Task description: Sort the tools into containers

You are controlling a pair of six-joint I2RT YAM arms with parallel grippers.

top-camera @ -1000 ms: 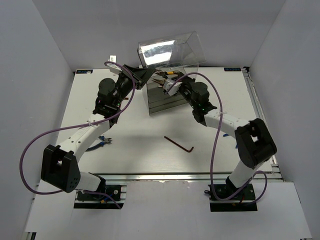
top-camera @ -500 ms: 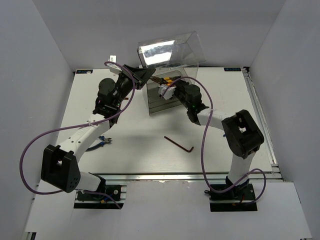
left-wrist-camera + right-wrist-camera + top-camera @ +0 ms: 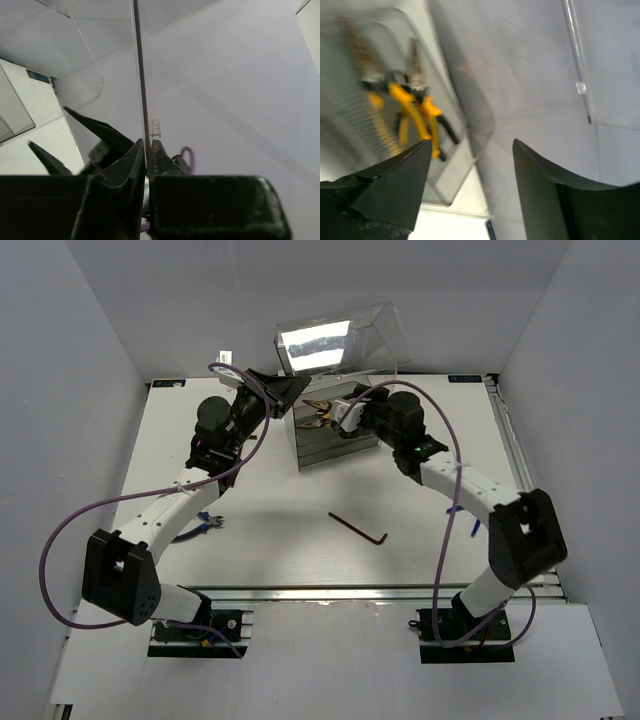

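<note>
While a hex key (image 3: 358,527) lies on the near table (image 3: 280,500), the left gripper (image 3: 146,145) farther back pinches the raised clear lid (image 3: 141,75) of the cabinet (image 3: 325,448). The right gripper (image 3: 470,145), spread wide, hangs above yellow-handled pliers (image 3: 412,117) in the top compartment.

The white tabletop (image 3: 300,560) is carrying several things that can be made out. A smoky plastic cabinet (image 3: 325,443) is standing at the middle of the far edge, with its clear lid (image 3: 340,340) tilting up and back. A thin dark L-shaped hex key (image 3: 358,527) is lying flat toward the near edge, right of the middle and well apart from the cabinet. Small blue-handled pliers (image 3: 211,524) are lying nearer the left edge, partly hidden.
</note>
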